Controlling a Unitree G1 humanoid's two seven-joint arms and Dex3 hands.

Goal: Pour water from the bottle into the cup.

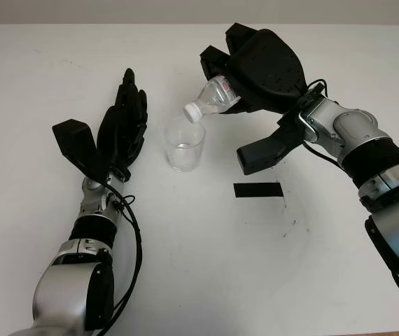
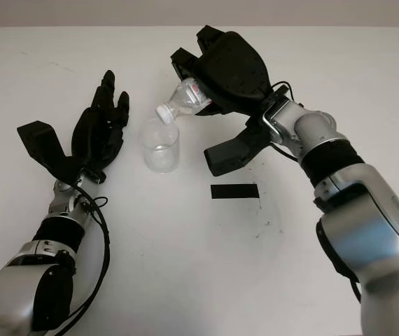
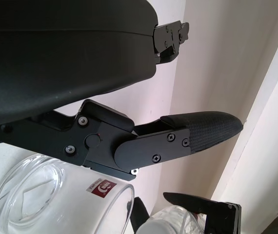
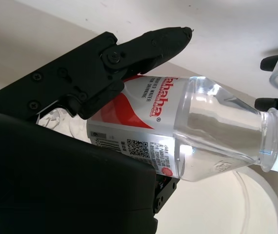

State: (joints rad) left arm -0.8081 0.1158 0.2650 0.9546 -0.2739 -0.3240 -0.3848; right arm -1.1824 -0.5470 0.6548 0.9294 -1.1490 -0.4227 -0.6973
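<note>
Left hand (image 1: 122, 126) is open just beside the cup (image 1: 184, 145), on its left side, holding nothing. Cup stands upright on the table (image 1: 199, 266). Beyond it, right hand (image 1: 259, 66) is clamped on the bottle (image 1: 215, 98); long axis tilts down, white cap end (image 1: 194, 110) right above the cup's far rim.

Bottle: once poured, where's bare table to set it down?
Free: table nearer the robot than the tape, between both arms. Crowded: cup, with left hand beside it and right hand tilting bottle above.
</note>
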